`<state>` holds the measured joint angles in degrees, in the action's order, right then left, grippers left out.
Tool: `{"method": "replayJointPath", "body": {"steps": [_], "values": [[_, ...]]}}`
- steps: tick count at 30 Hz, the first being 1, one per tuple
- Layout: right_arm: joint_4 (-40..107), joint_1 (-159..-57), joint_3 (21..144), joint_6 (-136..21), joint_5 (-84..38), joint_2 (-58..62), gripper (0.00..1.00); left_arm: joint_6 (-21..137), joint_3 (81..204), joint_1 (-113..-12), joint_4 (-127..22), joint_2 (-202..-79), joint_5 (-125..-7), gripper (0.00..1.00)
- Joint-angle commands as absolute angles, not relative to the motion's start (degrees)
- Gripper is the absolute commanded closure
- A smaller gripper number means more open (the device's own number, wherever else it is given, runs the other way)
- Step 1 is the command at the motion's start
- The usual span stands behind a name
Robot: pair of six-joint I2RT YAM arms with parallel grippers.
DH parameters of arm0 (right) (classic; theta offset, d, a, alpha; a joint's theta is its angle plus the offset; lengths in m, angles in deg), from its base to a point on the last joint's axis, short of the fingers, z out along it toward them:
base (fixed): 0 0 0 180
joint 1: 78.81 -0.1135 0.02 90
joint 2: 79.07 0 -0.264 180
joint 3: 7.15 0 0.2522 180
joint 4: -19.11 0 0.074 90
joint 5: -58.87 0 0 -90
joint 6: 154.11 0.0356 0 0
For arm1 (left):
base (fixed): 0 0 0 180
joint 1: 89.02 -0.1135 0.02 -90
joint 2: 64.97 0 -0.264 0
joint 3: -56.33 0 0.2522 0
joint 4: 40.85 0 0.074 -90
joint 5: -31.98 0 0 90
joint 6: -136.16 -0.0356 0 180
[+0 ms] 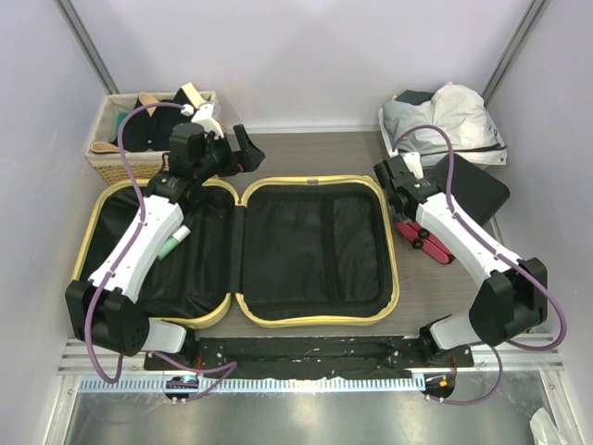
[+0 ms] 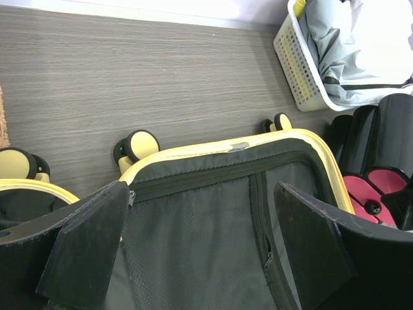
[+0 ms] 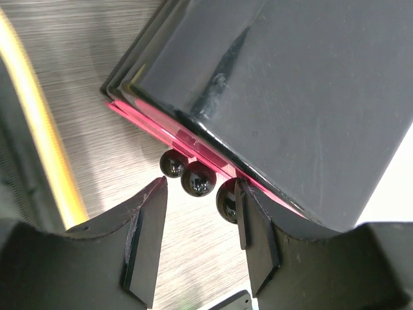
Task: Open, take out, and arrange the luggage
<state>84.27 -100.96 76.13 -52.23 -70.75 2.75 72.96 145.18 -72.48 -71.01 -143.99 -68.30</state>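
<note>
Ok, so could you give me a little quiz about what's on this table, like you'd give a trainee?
1. True or false: the luggage lies shut.
2. Where does the wicker basket stand? A: far left corner. B: far right corner. C: inside the luggage.
3. Which arm's pincer hangs by the black box with red inside?

Key:
1. False. It lies open, with both halves flat and the black lining showing.
2. A.
3. The right pincer.
</note>
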Motion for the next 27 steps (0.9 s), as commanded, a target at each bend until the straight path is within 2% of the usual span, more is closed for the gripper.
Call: {"method": "replayJointPath", "body": {"steps": [1, 9, 13, 16, 23, 27], "values": [[80.6, -97.2, 75.2, -55.3, -75.4, -0.1, 0.47, 72.6, 145.5, -72.2, -68.9, -142.9, -68.5, 0.0], [78.7, -93.0, 77.9, -55.6, -67.6, -3.1, 0.46, 72.0, 145.3, -72.3, -69.2, -142.3, -67.6, 0.0], [75.7, -93.0, 75.0, -48.5, -49.8, -10.5, 0.47, 71.8, 145.3, -72.3, -69.5, -142.5, -67.1, 0.0], [69.7, -93.0, 66.8, -41.5, -44.6, -17.9, 0.48, 72.0, 145.2, -72.3, -69.4, -142.9, -67.2, 0.0], [68.1, -91.8, 57.8, -36.1, -57.3, -22.6, 0.47, 72.8, 145.0, -72.3, -68.8, -143.5, -68.8, 0.0], [65.8, -90.7, 54.5, -32.1, -61.8, -24.4, 0.43, 72.9, 145.0, -72.3, -68.7, -143.3, -69.4, 0.0]]}}
